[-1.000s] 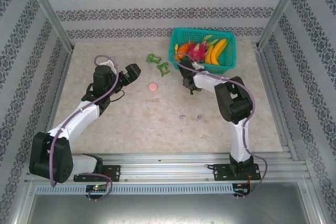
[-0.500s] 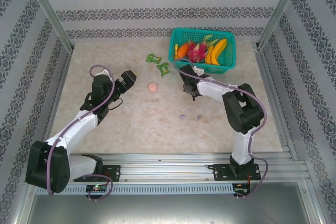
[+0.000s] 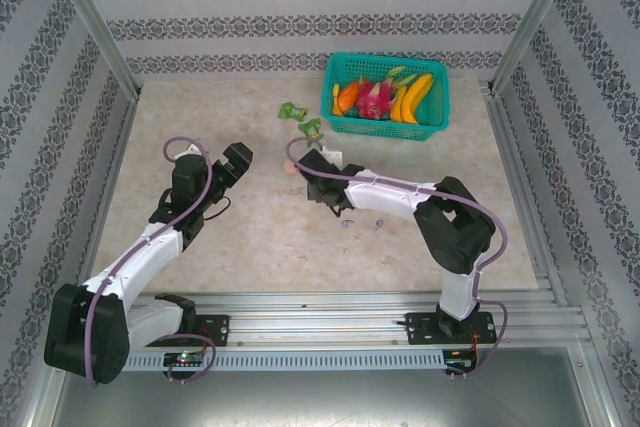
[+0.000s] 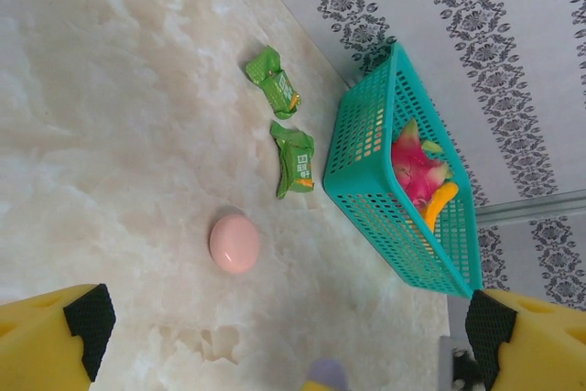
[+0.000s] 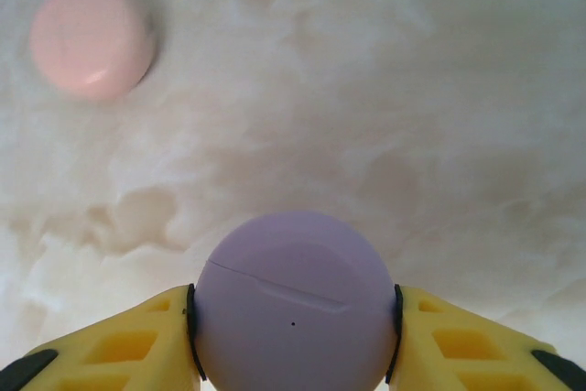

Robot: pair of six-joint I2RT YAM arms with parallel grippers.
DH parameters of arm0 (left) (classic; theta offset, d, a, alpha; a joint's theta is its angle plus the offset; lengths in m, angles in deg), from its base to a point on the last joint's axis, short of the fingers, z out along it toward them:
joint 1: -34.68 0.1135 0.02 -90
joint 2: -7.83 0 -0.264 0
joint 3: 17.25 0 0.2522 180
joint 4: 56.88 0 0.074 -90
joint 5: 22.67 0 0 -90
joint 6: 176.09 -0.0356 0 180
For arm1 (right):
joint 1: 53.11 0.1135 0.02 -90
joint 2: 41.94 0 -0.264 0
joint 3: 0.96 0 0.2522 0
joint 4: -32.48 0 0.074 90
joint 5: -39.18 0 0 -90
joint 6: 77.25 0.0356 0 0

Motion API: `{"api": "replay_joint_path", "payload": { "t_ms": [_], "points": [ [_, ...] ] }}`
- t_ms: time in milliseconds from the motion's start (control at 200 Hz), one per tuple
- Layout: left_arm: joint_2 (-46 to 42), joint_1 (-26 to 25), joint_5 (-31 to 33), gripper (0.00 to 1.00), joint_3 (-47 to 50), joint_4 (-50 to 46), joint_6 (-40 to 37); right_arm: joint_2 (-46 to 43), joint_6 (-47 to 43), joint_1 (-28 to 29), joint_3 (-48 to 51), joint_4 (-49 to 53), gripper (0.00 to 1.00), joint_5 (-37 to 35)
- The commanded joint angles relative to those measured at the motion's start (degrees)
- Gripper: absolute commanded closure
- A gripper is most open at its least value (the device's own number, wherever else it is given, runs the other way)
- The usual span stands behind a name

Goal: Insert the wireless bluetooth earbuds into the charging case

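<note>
A round pale purple charging case (image 5: 293, 304) sits closed between the yellow fingers of my right gripper (image 5: 293, 318), which is shut on it just above the table. A round pink case (image 5: 92, 38) lies closed on the marble ahead and to the left of it. In the top view my right gripper (image 3: 304, 162) hangs right beside the pink case (image 3: 289, 168). Two tiny purple earbuds (image 3: 346, 222) (image 3: 378, 224) lie on the table under the right arm. My left gripper (image 4: 286, 322) stands wide open with nothing in it, short of the pink case (image 4: 234, 244).
A teal basket (image 3: 384, 128) of fruit stands at the back right. Two green crumpled wrappers (image 4: 275, 80) (image 4: 295, 157) lie between the basket and the pink case. Patterned walls and metal posts close in the table.
My right arm has swung left from beside the basket to the pink case, carrying the purple case. The left gripper has drawn back a little toward the near edge, still open.
</note>
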Motion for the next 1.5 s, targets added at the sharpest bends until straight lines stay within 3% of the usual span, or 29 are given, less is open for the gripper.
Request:
{"api": "replay_joint_path", "payload": {
  "t_ms": [0, 260, 415, 649, 789, 1129, 1494],
  "points": [
    [-2.14, 0.8, 1.21, 0.0, 1.36, 3.05, 3.16, 2.9, 4.11, 2.56, -1.7, 3.21, 0.63, -0.48],
    [-3.2, 0.75, 2.0, 0.0, 4.86, 6.33, 11.17, 6.96, 7.63, 6.09, -3.06, 5.55, 0.62, -2.33],
    [-3.39, 0.72, 0.47, 0.0, 4.45, 5.68, 11.28, 8.93, 7.87, 6.52, -4.08, 6.8, 0.59, -2.29],
    [-3.94, 0.79, -0.53, 0.0, 2.37, 2.11, 9.28, 8.11, 8.08, 6.22, -6.2, 8.96, 0.31, -2.46],
    [-3.77, 0.79, -0.2, 0.0, 1.53, 0.16, 9.03, 6.77, 10.46, 5.06, -8.82, 11.57, 0.26, -2.11],
    [-3.0, 0.75, 3.15, 0.0, -0.37, -6.17, 9.23, 10.17, 17.33, 2.97, -16.26, 19.33, 0.24, 0.15],
    [-2.87, 0.88, 2.47, 0.0, -0.73, -5.34, 7.6, 13.45, 19.4, 3.0, -17.95, 21.09, 0.23, 2.15]
  ]
}}
